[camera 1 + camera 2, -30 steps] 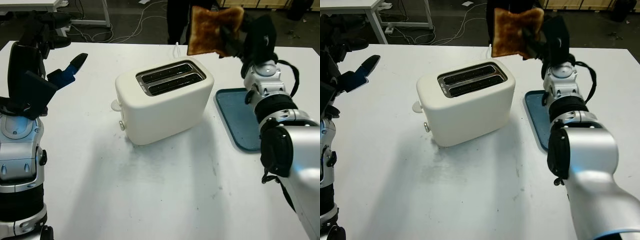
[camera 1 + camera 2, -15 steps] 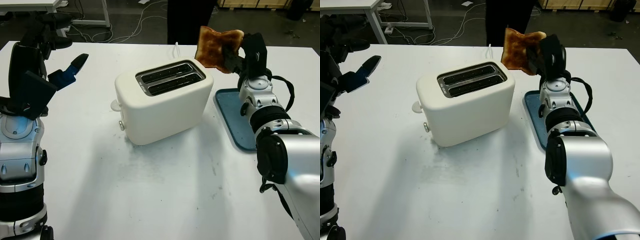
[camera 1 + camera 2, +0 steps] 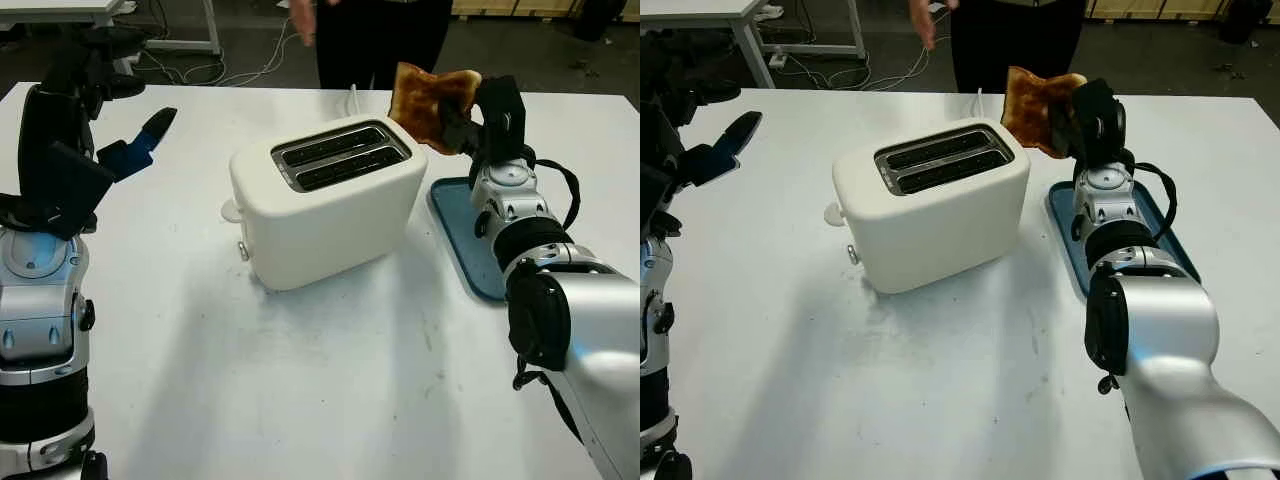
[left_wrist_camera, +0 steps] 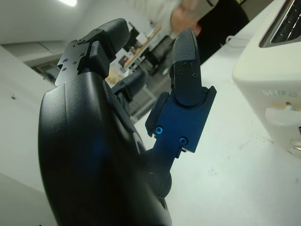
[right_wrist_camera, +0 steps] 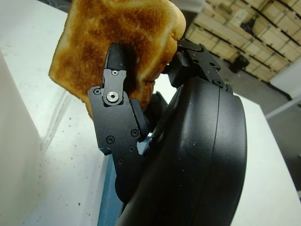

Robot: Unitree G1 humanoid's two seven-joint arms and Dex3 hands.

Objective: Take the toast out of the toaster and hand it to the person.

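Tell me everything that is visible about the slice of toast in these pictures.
The toast is one slice of bread, browned unevenly with darker patches and a lighter crust edge. It is out of the toaster, held tilted in the air by the right hand, beyond the toaster's far right corner and near the blue tray. A black finger presses on its face. Nothing else touches it.

Looking forward and down from the head through two eyes set slightly apart, both taking in the same white table top, boxy cream two-slot toaster and flat blue-grey tray. Mounted tight against each black hand shell, tilted: left wrist facing along the table toward the toaster's side, right wrist up along the browned toast slice.
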